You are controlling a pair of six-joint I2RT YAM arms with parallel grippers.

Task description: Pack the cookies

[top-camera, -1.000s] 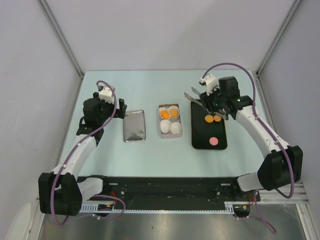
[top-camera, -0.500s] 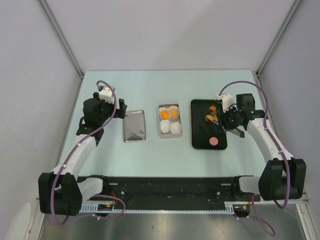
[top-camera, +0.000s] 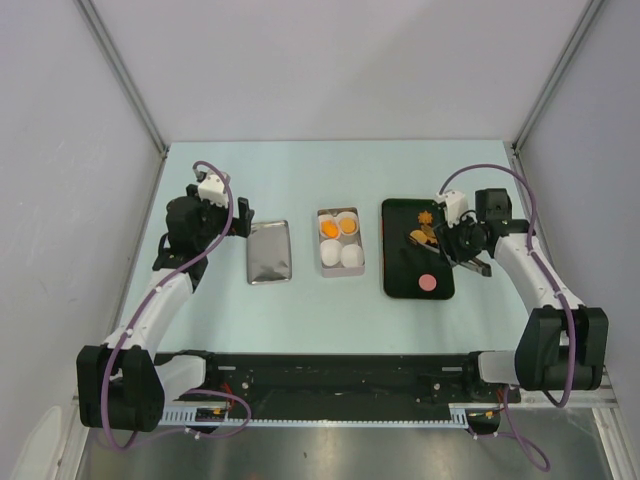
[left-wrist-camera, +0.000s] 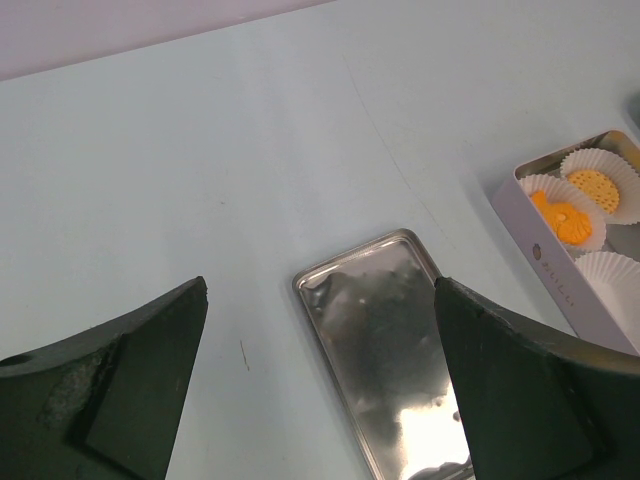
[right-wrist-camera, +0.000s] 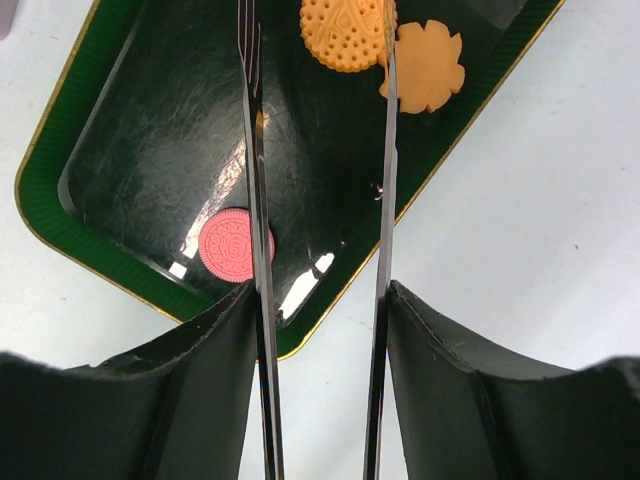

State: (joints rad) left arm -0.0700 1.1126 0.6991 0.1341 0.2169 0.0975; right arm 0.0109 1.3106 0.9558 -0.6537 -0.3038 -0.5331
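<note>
Swung right and lower since a second ago, the right gripper (top-camera: 428, 233) holds its thin blades apart over the black tray (right-wrist-camera: 60, 200), pink cookie (right-wrist-camera: 236, 245) nearest, round orange cookie (right-wrist-camera: 345, 35) beyond between the blades, probably light and brittle, best pinched edge-to-edge, while the left gripper (left-wrist-camera: 320, 380) gapes wide.

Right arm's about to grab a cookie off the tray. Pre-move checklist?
1. Right gripper parted: ok.
2. Round orange cookie centred between blades: not ok, right blade crosses its edge beside the flower cookie.
3. Blade height above tray: cannot tell.
4. Free paper cups in box: ok, two empty.
5. Left gripper away from box: ok, open, by the lid.
</note>
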